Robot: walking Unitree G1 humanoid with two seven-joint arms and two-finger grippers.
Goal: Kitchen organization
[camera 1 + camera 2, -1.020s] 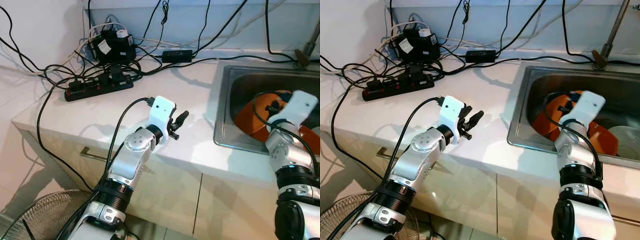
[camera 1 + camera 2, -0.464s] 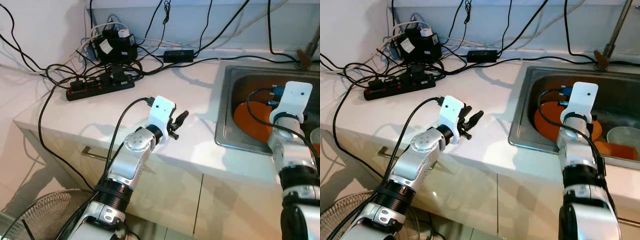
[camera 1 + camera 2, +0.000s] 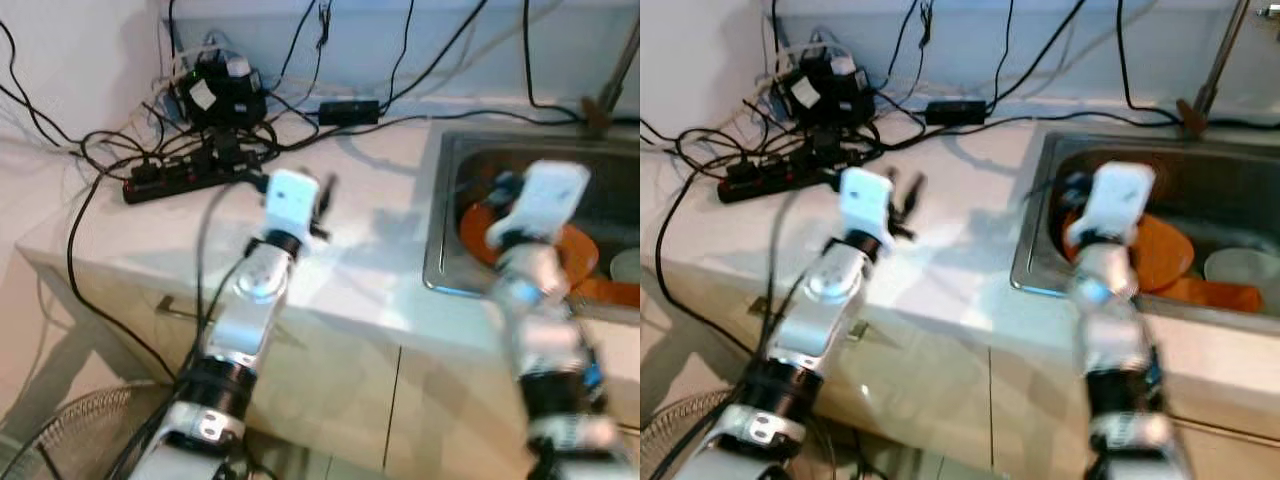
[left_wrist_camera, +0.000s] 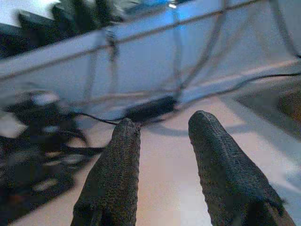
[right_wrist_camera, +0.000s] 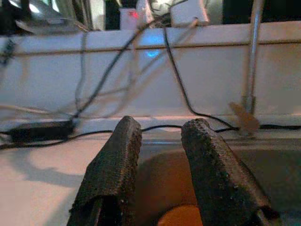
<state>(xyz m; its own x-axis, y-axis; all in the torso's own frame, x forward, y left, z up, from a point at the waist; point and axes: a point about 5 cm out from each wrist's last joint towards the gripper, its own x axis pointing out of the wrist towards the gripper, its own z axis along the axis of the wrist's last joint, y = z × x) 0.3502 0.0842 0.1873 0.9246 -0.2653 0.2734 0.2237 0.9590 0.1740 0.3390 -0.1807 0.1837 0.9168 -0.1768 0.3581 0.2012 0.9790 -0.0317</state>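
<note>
- The counter [image 3: 380, 200] is white and runs left to right; the sink [image 3: 1240, 175] is sunk into its right part, with a tap [image 3: 1215, 60] at the far rim.
- In the sink lie orange plates [image 3: 1160, 250], one flat with more to its right, and a pale bowl [image 3: 1240, 265] at the right; these look like the things to tidy.
- The right gripper [image 5: 162, 155] is raised over the sink's left end, above the orange plates, its jaws a little apart and holding nothing.
- The left gripper [image 4: 162, 160] is held up over the middle of the counter, pointing far, jaws apart and empty.
- Judging by this, dishes in the sink are the step in hand: either a reach for one or a pull back from them; the blurred eye views do not settle which.
- Any reach in must clear the near sink rim and come down onto a plate's edge.
- Far left sit a power strip [image 3: 185, 175] and a heap of cables [image 3: 215, 90], with an adapter [image 3: 957, 110] at the far wall; cables trail toward the sink's far rim and could snag.
- A fan [image 3: 70, 440] stands on the floor near left.
</note>
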